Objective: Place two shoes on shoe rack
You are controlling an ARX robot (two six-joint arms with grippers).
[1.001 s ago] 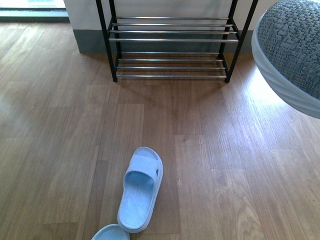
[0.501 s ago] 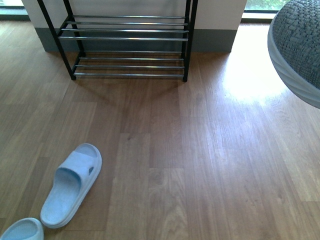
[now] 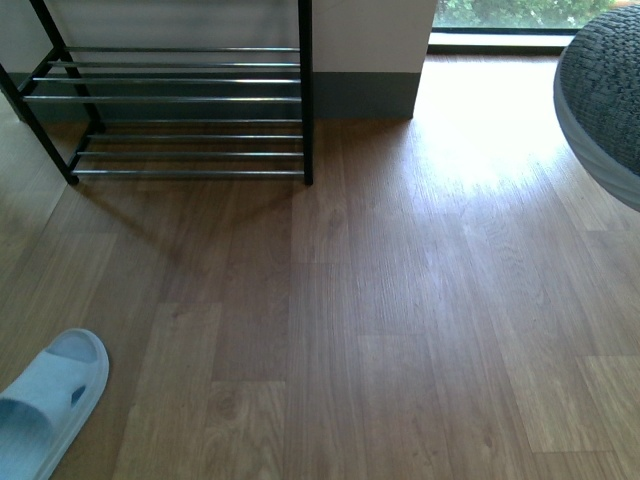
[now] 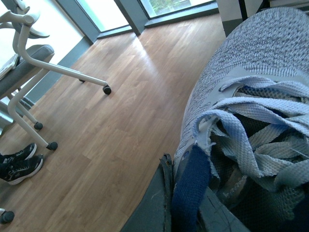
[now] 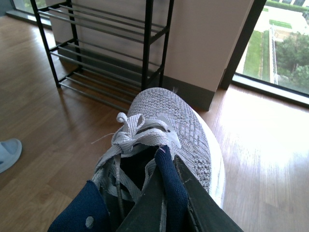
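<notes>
The shoe rack [image 3: 190,173] stands against the wall at the far left of the front view, black frame with chrome rods, nothing on the tiers that show. A grey knit sneaker's toe [image 3: 610,100] hangs in the air at the right edge. My left gripper [image 4: 186,203] is shut on the dark blue lining of one grey knit sneaker [image 4: 251,63]. My right gripper [image 5: 169,198] is shut on the blue collar of the other sneaker [image 5: 178,121], whose toe points towards the rack [image 5: 147,48]. A pale blue slide sandal [image 3: 45,405] lies on the floor at the near left.
Wood floor runs between me and the rack. A wall with a grey skirting [image 3: 365,95] is beside the rack, with a bright window [image 3: 500,15] to its right. The left wrist view shows a wheeled chair base [image 4: 58,72] and a black pair of shoes [image 4: 19,164].
The front view has swung to the right: the rack and the sandal have slid left in the picture, and the second sandal has left it. The sneaker toe stays at the right edge.
</notes>
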